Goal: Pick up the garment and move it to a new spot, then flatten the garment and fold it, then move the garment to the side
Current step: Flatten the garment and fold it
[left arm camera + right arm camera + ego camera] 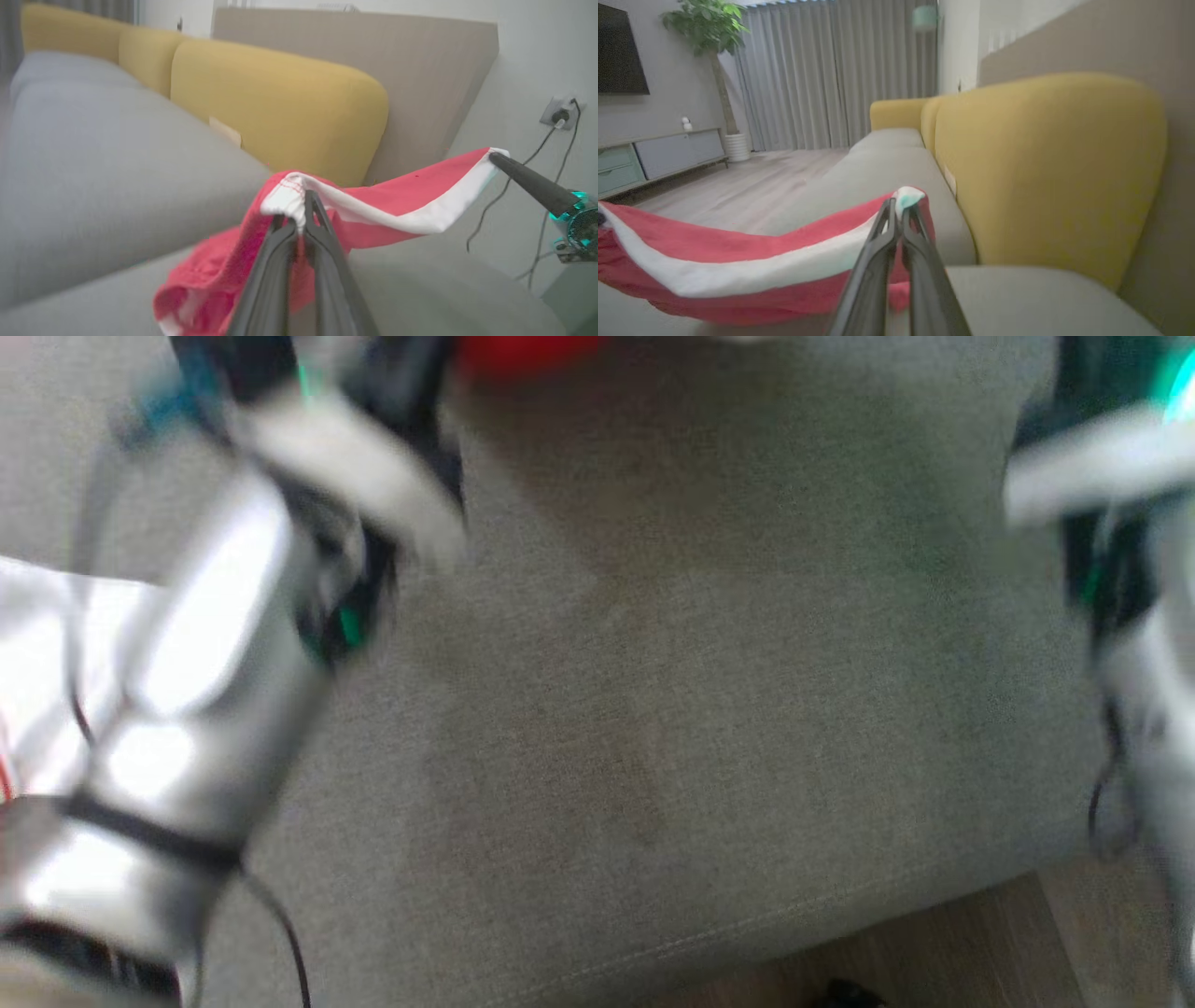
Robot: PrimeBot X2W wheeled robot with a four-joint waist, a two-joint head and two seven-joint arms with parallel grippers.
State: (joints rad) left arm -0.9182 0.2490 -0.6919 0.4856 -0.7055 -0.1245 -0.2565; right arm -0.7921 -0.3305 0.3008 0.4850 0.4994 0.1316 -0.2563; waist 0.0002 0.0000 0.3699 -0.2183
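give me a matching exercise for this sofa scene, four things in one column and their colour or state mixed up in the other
Things:
1. garment
2. back cushion
3. seat cushion
4. left gripper

Colour or state:
a. grey
b. shut on a white edge of cloth
c. red with a white band
d. yellow

Pairs: 1-c, 2-d, 3-a, 4-b
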